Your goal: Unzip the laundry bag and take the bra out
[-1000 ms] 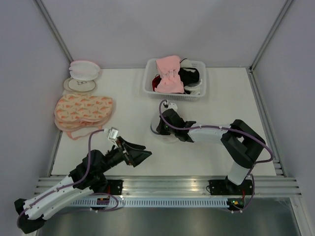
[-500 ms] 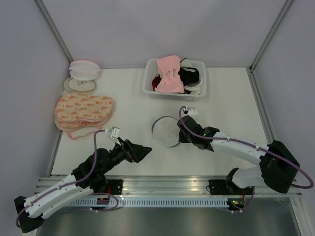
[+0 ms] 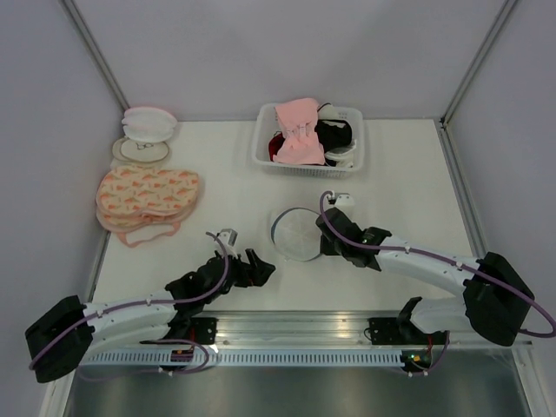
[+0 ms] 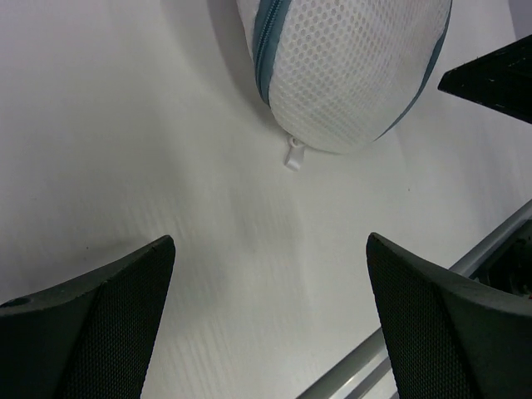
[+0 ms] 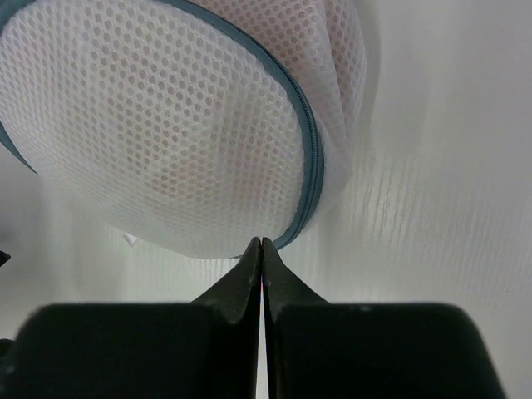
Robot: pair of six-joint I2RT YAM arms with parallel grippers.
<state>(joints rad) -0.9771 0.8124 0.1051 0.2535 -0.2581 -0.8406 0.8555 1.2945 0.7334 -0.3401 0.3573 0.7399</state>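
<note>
The laundry bag (image 3: pixel 295 233), a round white mesh dome with a blue-grey zipper rim, lies mid-table. Its small white zipper pull (image 4: pixel 294 155) points toward the left gripper. A pale tan shape, the bra (image 5: pixel 191 158), shows faintly through the mesh. My right gripper (image 3: pixel 323 237) is shut, its tips (image 5: pixel 262 242) touching the zipper rim at the bag's right side; I see nothing between them. My left gripper (image 3: pixel 257 268) is low over the table, open and empty (image 4: pixel 270 239), a short way off the bag (image 4: pixel 349 66) on its near-left side.
A white basket (image 3: pixel 261 152) at the back holds a pink garment with a bow (image 3: pixel 298 130) and a black garment (image 3: pixel 334 132). Flat pink-orange patterned bags (image 3: pixel 148 195) and white-pink discs (image 3: pixel 146 130) lie at the far left. A metal rail (image 3: pixel 295 330) runs along the near edge.
The right arm swung from over the bag to its right side, uncovering it. The left arm dropped low and reached forward toward the bag. Neither gripper's state changed.
</note>
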